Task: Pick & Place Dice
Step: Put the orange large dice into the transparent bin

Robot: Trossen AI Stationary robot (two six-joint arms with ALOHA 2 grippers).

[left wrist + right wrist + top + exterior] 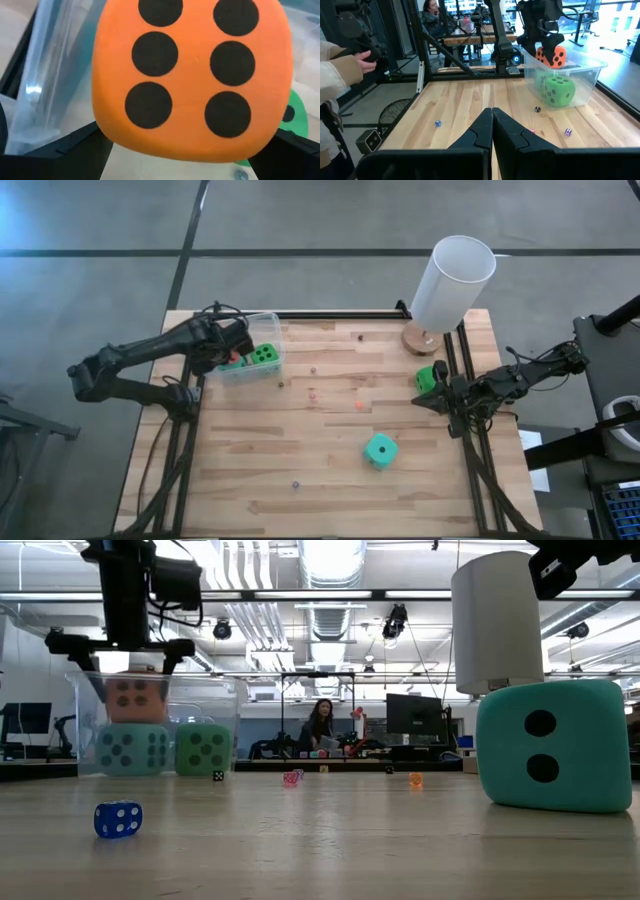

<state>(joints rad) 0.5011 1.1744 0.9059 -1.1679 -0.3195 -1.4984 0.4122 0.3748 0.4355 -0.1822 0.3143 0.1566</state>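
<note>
Three dice [160,735] in tub [268,325], two outside [380,450].

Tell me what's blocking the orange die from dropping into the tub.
The teal die under it. The left gripper is open around the orange die in the open clear tub; beneath it lies the teal die, with a green one beside that.

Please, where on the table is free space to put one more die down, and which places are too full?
Free: the wide bare wood between the clear tub and the teal die, with only tiny dice scattered there. Crowded: the tub, where the orange die rests on a teal one beside a green die; also the corner near the white cylinder.
</note>
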